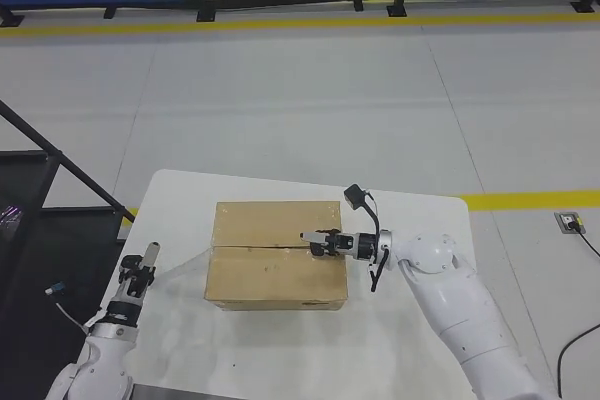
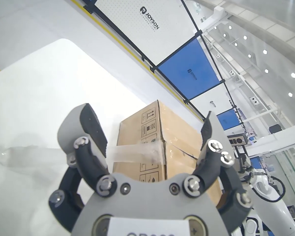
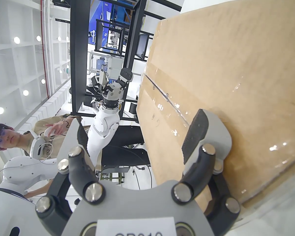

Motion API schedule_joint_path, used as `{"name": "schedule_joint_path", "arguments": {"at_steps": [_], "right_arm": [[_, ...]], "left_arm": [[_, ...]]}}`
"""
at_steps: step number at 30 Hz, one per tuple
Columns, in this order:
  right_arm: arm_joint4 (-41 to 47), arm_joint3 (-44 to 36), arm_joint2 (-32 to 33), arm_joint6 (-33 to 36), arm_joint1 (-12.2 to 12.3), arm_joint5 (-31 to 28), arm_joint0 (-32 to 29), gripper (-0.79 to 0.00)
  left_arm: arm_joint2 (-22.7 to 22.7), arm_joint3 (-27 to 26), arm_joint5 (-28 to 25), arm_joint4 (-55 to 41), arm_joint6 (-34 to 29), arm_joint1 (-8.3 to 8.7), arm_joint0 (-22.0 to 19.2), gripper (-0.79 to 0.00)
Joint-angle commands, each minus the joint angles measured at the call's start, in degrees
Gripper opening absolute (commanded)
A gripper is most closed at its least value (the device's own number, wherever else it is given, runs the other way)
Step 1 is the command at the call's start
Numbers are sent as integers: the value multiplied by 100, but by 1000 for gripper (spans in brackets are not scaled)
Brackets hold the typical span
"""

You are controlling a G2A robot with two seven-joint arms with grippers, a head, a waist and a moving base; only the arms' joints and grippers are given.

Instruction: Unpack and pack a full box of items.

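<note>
White tabletop (image 1: 280, 350) (image 2: 39, 94) with rounded corners, grey floor all around it.

Nearest, at 8 o'clock from the tabletop's middle, left gripper (image 1: 140, 262) (image 2: 150, 131) well above the surface, pointed at the short end of the box. Fingers spread wide, nothing between them.

Just past it, strip of clear tape (image 1: 185, 265) (image 2: 134, 151). One end stuck on that short end of the box, the rest trailing across the tabletop toward 8 o'clock, with the loose end close beside the left gripper.

At the middle, closed cardboard box (image 1: 270, 275) (image 2: 179, 136) (image 3: 223, 74), flat on the tabletop, long side running from 9 to 3 o'clock. Top flaps meeting in a seam along its length, glossy clear tape over it.

Over the box top, right gripper (image 1: 318, 242) (image 3: 137, 133), arm stretched in from 3 o'clock, level with the seam. Fingers wide apart, holding nothing, one finger (image 3: 204, 133) lying against the cardboard just beside the seam.

Farther off, black metal frame (image 1: 40, 150) at 10 o'clock, yellow floor stripe (image 1: 540, 200) at 3 o'clock, and a long yellow floor line (image 1: 280, 22) at 12 o'clock.
</note>
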Motion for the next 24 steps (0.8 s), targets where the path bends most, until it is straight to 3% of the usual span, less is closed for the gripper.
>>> {"name": "schedule_joint_path", "arguments": {"at_steps": [1, 5, 7, 15, 24], "right_arm": [[0, 0, 0, 0, 0, 0, 0, 0], [0, 0, 0, 0, 0, 0, 0, 0], [0, 0, 0, 0, 0, 0, 0, 0], [0, 0, 0, 0, 0, 0, 0, 0], [0, 0, 0, 0, 0, 0, 0, 0]], "left_arm": [[0, 0, 4, 0, 0, 0, 0, 0], [-34, 63, 84, -169, -28, -8, -12, 0], [-8, 140, 86, -594, -345, -24, 8, 0], [396, 896, -412, -1634, -749, -142, 123, 0], [916, 1736, -313, -2651, -938, -323, -564, 0]]}}
